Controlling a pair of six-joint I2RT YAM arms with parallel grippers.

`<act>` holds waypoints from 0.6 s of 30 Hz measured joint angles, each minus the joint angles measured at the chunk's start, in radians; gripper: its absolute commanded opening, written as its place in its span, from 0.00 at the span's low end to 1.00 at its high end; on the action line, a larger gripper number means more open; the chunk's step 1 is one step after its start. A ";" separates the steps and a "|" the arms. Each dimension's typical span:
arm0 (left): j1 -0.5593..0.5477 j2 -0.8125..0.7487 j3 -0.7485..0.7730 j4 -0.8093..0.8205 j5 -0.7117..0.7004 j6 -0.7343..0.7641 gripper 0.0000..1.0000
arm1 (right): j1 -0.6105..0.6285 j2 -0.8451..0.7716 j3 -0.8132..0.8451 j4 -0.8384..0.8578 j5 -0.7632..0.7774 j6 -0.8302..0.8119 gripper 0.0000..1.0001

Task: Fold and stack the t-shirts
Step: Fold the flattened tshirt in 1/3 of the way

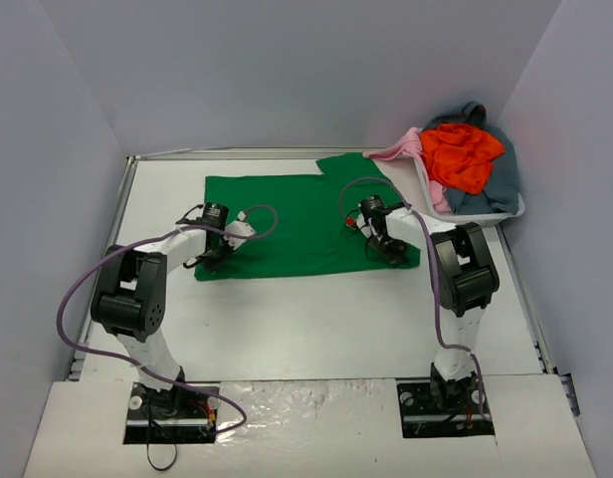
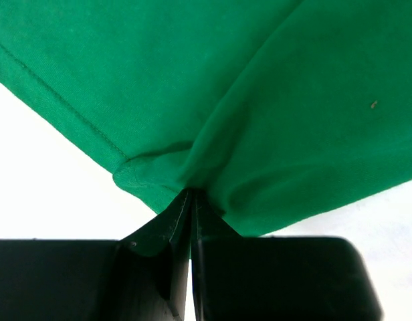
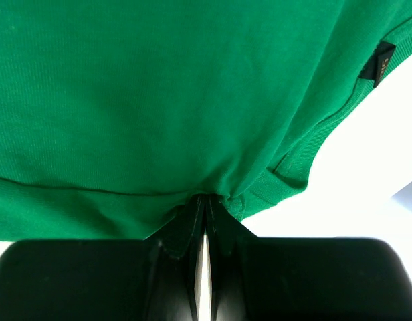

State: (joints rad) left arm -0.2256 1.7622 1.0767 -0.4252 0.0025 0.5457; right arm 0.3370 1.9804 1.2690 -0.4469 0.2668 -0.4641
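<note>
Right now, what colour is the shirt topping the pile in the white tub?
The top shirt is orange-red; the top external view shows it best.

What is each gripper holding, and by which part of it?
Both hold the bright green cloth t-shirt: the left gripper pinches a fold at its near left corner, the right gripper a bunched bit of its near right edge.
</note>
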 measured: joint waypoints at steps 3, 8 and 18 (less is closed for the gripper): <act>-0.010 -0.005 -0.002 -0.029 -0.004 0.002 0.02 | 0.007 -0.012 -0.023 -0.001 0.013 -0.001 0.00; -0.018 -0.009 -0.003 -0.076 -0.010 0.006 0.02 | 0.018 -0.027 -0.049 -0.005 0.021 -0.004 0.00; -0.025 -0.010 0.006 -0.203 0.002 0.021 0.02 | 0.058 -0.058 -0.108 -0.043 0.045 -0.005 0.00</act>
State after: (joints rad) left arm -0.2504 1.7519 1.0828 -0.6285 0.0044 0.5671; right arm 0.3954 1.9221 1.1614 -0.4904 0.3115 -0.4686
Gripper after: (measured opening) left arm 0.025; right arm 0.001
